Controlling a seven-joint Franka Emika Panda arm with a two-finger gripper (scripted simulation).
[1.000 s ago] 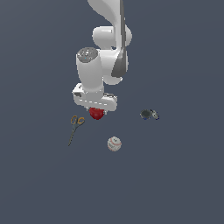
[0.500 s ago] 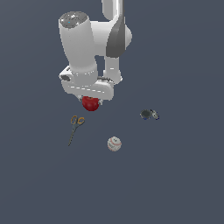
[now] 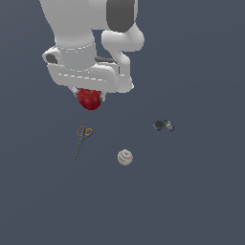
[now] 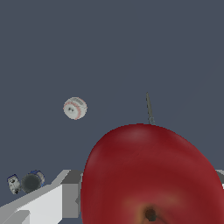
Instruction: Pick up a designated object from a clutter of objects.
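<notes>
The glossy red apple [image 3: 89, 99] hangs under my gripper [image 3: 90, 98], which is shut on it and holds it well above the floor. In the wrist view the apple [image 4: 153, 175] fills the near field, with one white finger [image 4: 65, 194] pressed against its side. The white red-stitched baseball [image 3: 125, 157] lies on the floor below, also in the wrist view [image 4: 75, 108]. The orange-handled scissors [image 3: 83, 138] lie toward the exterior view's left; only their blade tip [image 4: 149, 107] shows in the wrist view. The small dark grey lumpy object [image 3: 163, 125] lies toward the exterior view's right.
The white arm [image 3: 91, 43] fills the upper part of the exterior view above the apple. The floor [image 3: 191, 201] is a flat dark grey-blue surface. The dark lumpy object also shows in the wrist view [image 4: 27, 182].
My gripper has risen with the apple held in it and come closer to the exterior camera. The baseball, scissors and dark object have stayed where they were.
</notes>
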